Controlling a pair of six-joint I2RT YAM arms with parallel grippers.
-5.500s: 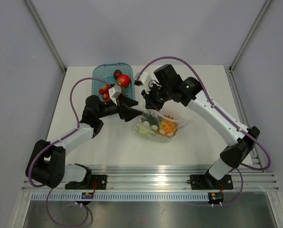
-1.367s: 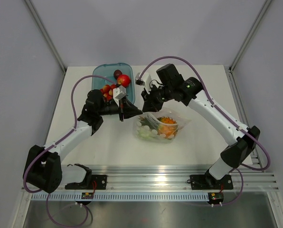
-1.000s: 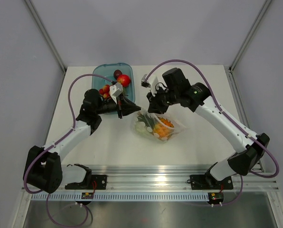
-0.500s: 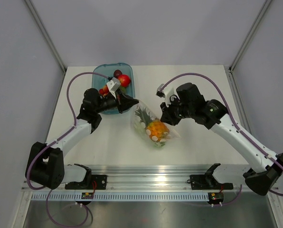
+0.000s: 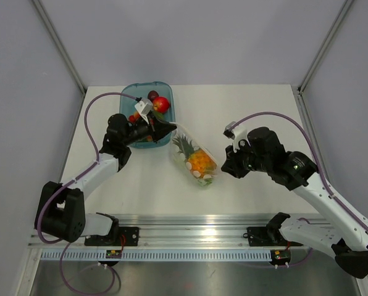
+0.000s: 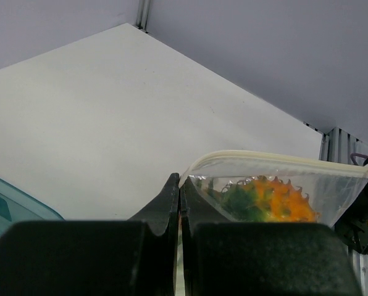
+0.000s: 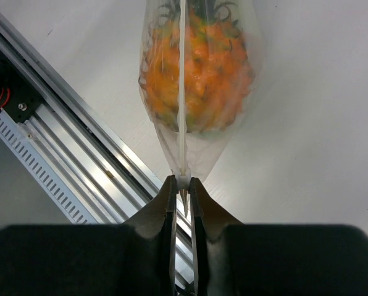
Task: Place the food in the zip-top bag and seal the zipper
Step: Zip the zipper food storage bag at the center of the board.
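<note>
Top external view: L gripper (image 5: 170, 128) & R gripper (image 5: 224, 169) have the zip-top bag (image 5: 195, 158) stretched between them, one at each end of its mouth; bag runs slantwise from L tips to R tips; can't tell if its belly touches the table (image 5: 258, 111).

Left wrist view: L gripper (image 6: 179, 185) is closed tight, no gap visible, w/ the bag's corner pinched right at the tips; zipper (image 6: 264, 155) shows as a pale strip along the bag's top edge, leading away from the tips to their right; the clear bag (image 6: 320, 191) hangs below that strip.

Right wrist view: R gripper (image 7: 183, 185) is narrow, jaws nearly together, clamped on the near end of the zipper (image 7: 181, 105); strip runs straight ahead from the tips as one thin white line; can't tell if it's pressed shut all the way.

Food: orange bumpy fruit (image 5: 200, 160) w/ green leafy top sits inside the bag, approx. midway between both grippers, just ahead of R tips in the right wrist view (image 7: 196, 68); a few small pale dots are printed on the bag nearer the R gripper.

Blue tray (image 5: 129, 94) sits behind L gripper, partly under its body; in it a red round fruit (image 5: 161, 103) & small red pieces (image 5: 136, 116), well apart from R gripper.
</note>
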